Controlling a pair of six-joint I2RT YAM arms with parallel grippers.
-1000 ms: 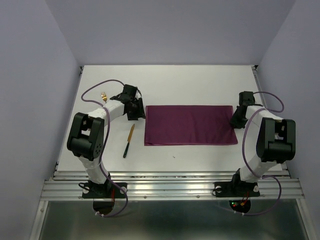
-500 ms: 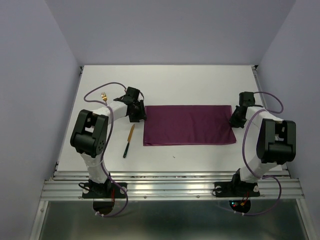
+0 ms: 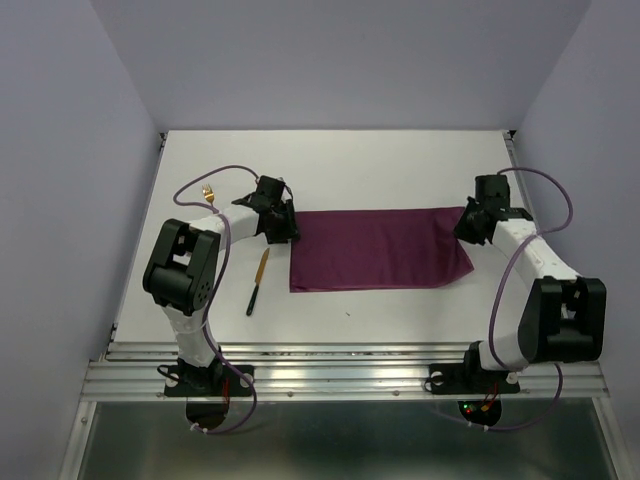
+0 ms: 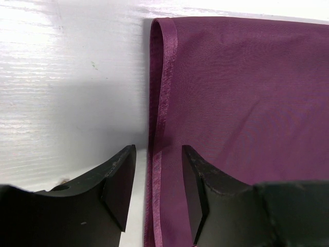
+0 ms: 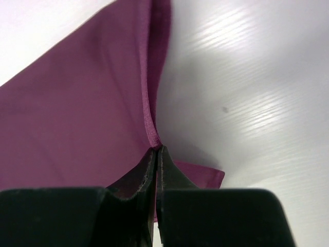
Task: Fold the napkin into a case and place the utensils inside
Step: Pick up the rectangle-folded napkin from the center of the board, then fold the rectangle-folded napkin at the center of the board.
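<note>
The plum-purple napkin (image 3: pixel 380 250) lies folded into a wide rectangle at mid-table. My left gripper (image 3: pixel 285 228) is at its left edge. In the left wrist view the gripper (image 4: pixel 157 154) is open, its jaws low over the table on either side of the napkin's left hem (image 4: pixel 157 103). My right gripper (image 3: pixel 468 226) is shut on the napkin's right edge, which is raised off the table; the right wrist view shows it (image 5: pixel 156 150) pinching the cloth (image 5: pixel 77 118). The knife (image 3: pixel 258 282) lies left of the napkin. The fork's gold head (image 3: pixel 208 192) shows behind my left arm.
A purple cable (image 3: pixel 215 178) loops over the left arm near the fork. A pale wall runs along the far side and a metal rail (image 3: pixel 340 372) along the near edge.
My right gripper has closed on the napkin's right edge and lifted it, slanting that edge. My left gripper has shifted right to the napkin's left hem.
</note>
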